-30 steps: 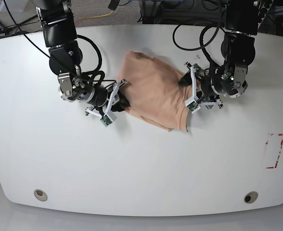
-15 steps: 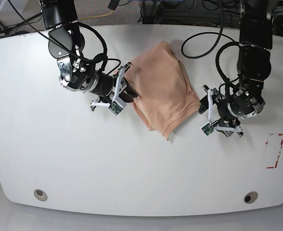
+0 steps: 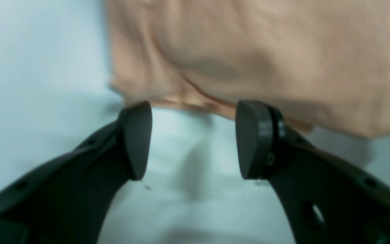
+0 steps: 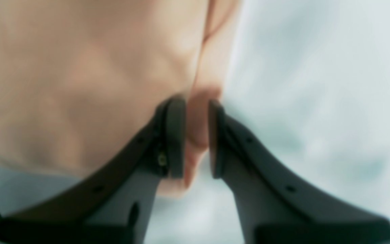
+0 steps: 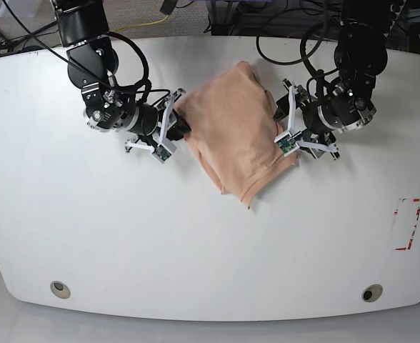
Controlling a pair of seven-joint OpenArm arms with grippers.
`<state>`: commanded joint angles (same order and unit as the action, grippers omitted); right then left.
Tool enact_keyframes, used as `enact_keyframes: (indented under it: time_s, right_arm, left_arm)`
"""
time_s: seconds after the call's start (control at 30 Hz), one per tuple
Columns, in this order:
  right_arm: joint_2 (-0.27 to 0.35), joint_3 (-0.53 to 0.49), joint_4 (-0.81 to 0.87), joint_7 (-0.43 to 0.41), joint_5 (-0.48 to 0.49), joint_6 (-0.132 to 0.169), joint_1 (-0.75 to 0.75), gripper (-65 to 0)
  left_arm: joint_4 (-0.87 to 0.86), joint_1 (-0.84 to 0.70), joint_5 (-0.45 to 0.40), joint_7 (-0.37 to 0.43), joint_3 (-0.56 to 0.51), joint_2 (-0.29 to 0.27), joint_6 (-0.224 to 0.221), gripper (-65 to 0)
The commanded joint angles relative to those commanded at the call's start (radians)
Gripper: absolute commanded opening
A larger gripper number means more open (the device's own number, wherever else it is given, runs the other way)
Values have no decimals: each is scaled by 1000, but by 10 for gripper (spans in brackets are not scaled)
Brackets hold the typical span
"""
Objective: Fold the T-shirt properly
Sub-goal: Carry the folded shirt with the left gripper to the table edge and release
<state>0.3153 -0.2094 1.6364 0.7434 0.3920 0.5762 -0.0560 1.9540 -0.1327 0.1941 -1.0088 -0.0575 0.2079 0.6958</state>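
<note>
Lying on table: the T-shirt sits bunched and partly folded on the white table, in the far middle part, between the two arms, with its lower corner pointing toward the near edge.
Right gripper: the right gripper has its black fingers drawn close together, pinching a fold of peach cloth at the shirt's edge; in the base view it sits at the shirt's left side.
Left gripper: the left gripper is spread wide, with bare table showing between its fingers; the shirt's hem lies just beyond the tips, and the right fingertip overlaps it in the picture, though whether they touch I cannot tell.
Left arm in base view: at the shirt's right edge.
Cloth surface: soft wrinkles, no print; both wrist views are blurred.
Table mark: a red outlined rectangle near the right edge, well apart from the shirt.
</note>
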Motion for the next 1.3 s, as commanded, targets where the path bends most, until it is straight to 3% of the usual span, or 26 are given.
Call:
enact_keyframes:
  time_s: [0.13,0.4,0.47,0.67,0.83,0.97,1.07,1.17,1.3]
  right_arm:
    - [-55,0,49,2,2,-2,-64,-549]
    - [-167,-26,97,46,2,-2,-109,-549]
    - [-181,-69,104,86,2,-2,-89,-549]
    - [-180,-91,126,109,2,-2,-71,-549]
    - [-160,12,126,110,11,-2,-71,-549]
    - [-155,75,126,110,6,8,-72,-549]
    - [-132,98,126,110,12,8,-72,-549]
    - [-126,110,126,110,12,8,-72,-549]
    - [-127,169,164,112,12,8,-80,-549]
  left_arm:
    - [23,-29,0,0,64,-69,0,-292]
    - [23,-29,-5,0,77,-172,-11,-290]
    - [23,-28,-5,0,77,-190,-57,-287]
    - [15,6,-6,2,74,-222,-190,-229]
    - [-9,14,-8,3,69,-232,-301,-192]
    - [-71,15,-8,8,17,-229,-310,-181]
    - [-124,8,-9,63,-5,-227,-313,-179]
    - [-212,9,-57,97,-9,-219,-339,-179]
    - [-307,15,-104,126,-11,-218,-341,-179]
